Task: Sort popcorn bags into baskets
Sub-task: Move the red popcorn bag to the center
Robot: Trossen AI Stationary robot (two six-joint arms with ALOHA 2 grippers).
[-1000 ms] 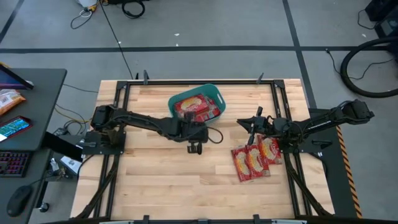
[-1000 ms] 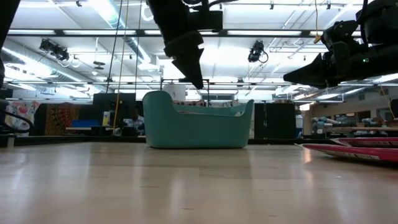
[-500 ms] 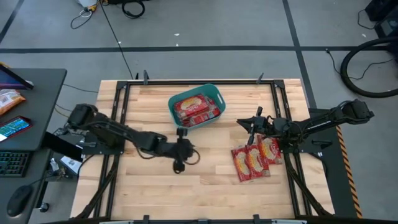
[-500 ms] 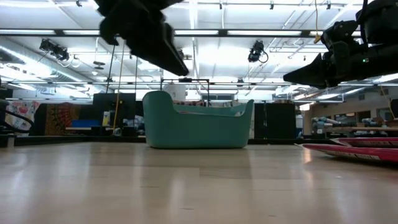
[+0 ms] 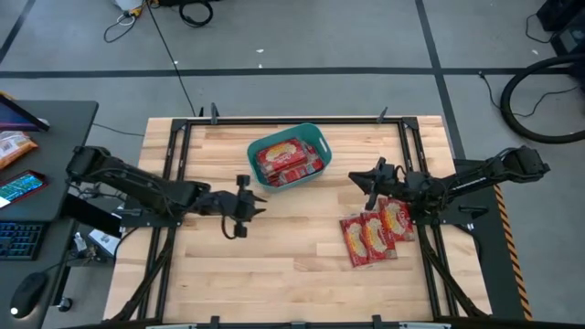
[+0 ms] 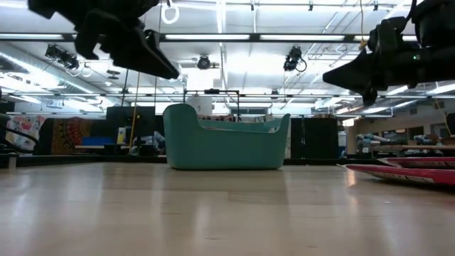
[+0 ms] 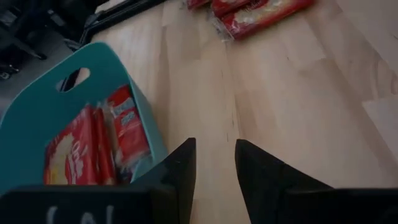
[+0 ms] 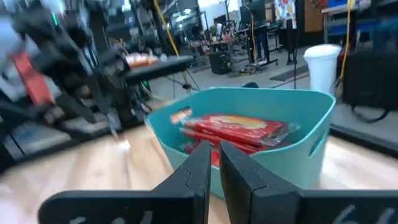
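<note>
Left gripper (image 5: 239, 219): hangs above bare wood, short of the tub and toward the surface's left side. Its fingers (image 7: 180, 171) stand a little apart with nothing between them; only wood shows in the gap.

Right gripper (image 5: 373, 182): hangs just to the right of the tub, at the far end of the loose bags. Its fingers (image 8: 202, 168) are nearly together, a thin slit between them, and they hold nothing.

Tub (image 5: 315, 140): teal, with a handle cutout in its rim, standing on the surface near the far edge. It sits ahead of the left fingers and off to one side of them; from the right fingers it is straight ahead and close.

Bags in tub (image 5: 288, 160): several red packets with cream print, lying flat and overlapping inside. The left wrist view shows some leaning against the wall next to the left fingers.

Loose bags (image 5: 375, 233): three red packets side by side, overlapping, flat on the wood. They lie beneath and just behind the right fingers, well apart from the left fingers, which see them across open wood.

Surface (image 5: 292, 274): pale wooden planks inside a black frame.

Desk (image 5: 55, 137): dark, beyond the left arm's base, carrying a keyboard and a mouse.
</note>
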